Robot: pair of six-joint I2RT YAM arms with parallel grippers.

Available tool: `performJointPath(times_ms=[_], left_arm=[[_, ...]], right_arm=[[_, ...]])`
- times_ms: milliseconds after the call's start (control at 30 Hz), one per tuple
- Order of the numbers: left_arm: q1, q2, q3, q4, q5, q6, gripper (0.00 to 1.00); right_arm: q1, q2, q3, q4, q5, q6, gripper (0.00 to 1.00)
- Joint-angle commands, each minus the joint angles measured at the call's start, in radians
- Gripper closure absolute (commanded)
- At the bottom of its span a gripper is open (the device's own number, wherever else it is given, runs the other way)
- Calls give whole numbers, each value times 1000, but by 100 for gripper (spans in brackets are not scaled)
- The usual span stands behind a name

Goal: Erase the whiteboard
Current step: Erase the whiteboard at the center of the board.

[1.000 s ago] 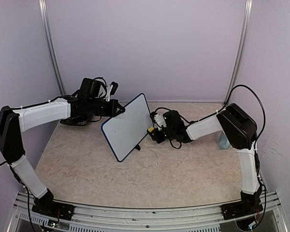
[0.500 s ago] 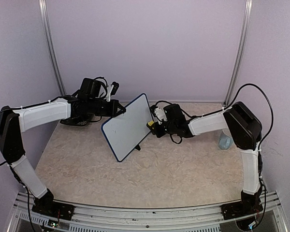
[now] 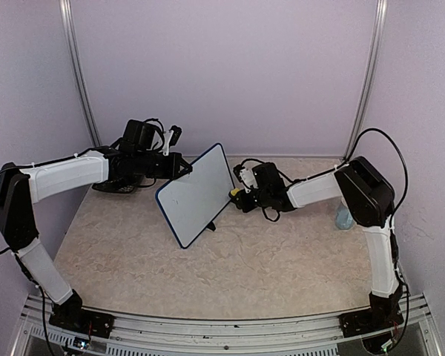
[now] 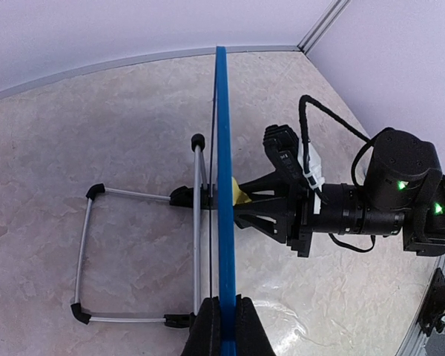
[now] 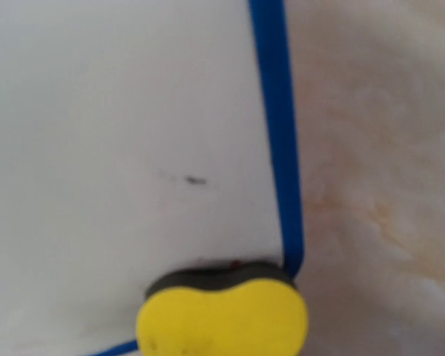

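The whiteboard stands tilted on the table, its blue frame seen edge-on in the left wrist view. My left gripper is shut on the frame's upper left edge, its black fingertips pinching the blue rim. My right gripper is shut on a yellow sponge. The sponge has its dark pad pressed on the white face beside the frame's corner. A small dark mark shows on the face. The right fingers are hidden in the right wrist view.
The board's wire stand with black feet rests on the marbled table behind it. A pale blue bottle stands by the right wall behind my right arm. A black object lies under my left arm. Walls close in on three sides.
My right gripper has carried the sponge a little up along the board's right edge, then slightly right. The left arm and the board have stayed put.
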Motion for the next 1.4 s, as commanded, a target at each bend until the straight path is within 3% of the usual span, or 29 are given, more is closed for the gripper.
performJointPath(times_ms=[0, 367, 567, 833, 1367], left_arm=[[-28, 26, -14, -105, 98, 10, 100], [-31, 31, -14, -106, 95, 9, 100], [-31, 26, -14, -106, 96, 10, 100], [-32, 22, -15, -105, 94, 12, 100], [-35, 17, -15, -105, 92, 11, 100]], right_arm=[[1, 64, -39, -17, -38, 16, 100], [3, -52, -32, -25, -47, -7, 100], [1, -50, 98, -155, 115, -33, 100], [-40, -55, 101, -118, -186, 165, 100], [-39, 68, 59, -95, -326, 260, 100]])
